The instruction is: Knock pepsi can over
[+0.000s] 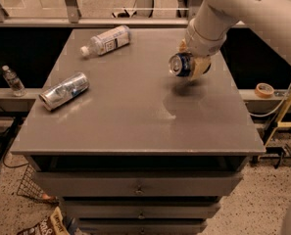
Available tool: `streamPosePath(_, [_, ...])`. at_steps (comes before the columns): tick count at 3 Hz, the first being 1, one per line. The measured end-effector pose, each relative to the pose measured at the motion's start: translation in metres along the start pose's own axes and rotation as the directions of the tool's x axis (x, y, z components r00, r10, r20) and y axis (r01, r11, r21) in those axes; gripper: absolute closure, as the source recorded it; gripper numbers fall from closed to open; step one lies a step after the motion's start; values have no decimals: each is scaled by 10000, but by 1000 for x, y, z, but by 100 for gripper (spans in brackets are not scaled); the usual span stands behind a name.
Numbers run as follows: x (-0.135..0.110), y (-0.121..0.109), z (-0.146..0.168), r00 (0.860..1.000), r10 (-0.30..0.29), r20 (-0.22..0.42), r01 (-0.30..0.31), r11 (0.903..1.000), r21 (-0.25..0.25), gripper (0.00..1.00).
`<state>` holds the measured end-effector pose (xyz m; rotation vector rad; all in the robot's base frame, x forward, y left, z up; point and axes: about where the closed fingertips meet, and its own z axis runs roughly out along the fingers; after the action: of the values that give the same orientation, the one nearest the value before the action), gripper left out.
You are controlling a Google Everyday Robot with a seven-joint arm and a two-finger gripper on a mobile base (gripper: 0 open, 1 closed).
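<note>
1. Camera view, table: a grey table [135,126] with drawers in its near face fills the middle of the scene.
2. Arm: a white robot arm [218,18] comes in from the far right and bends down over the right half of the table top.
3. Tool: the gripper [188,62] sits over the far-right part of the top, its tan fingers [200,68] closed around the pepsi can [179,65].
4. Task's thing: the pepsi can is in that grasp, tipped onto its side, with its silver top rim turned left and toward the near edge. It appears to hang just off the surface, with a dark shadow on the table below it.
5. Left side, near: a silver-grey can with a blue label [64,90] lies on its side, well apart from the gripper.
6. Far left: a clear plastic bottle with a white label [106,40] lies on its side, cap end pointing left.
7. Off the table: a small water bottle [12,81] stands on the ledge at left, and a roll of tape [265,89] rests on the ledge at right.
</note>
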<state>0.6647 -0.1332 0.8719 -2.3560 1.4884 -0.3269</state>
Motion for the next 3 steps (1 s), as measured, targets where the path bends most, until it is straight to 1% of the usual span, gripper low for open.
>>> streamPosePath(1, [4,1,14,9869,-997,-1272,951,9946,-418,100])
streamPosePath(2, [5,4,22,9630,-1836,-1972,1668,9810,-990,100])
streamPosePath(3, [6,4,22,9632,-1814,-1986,1645,9814,-985,82])
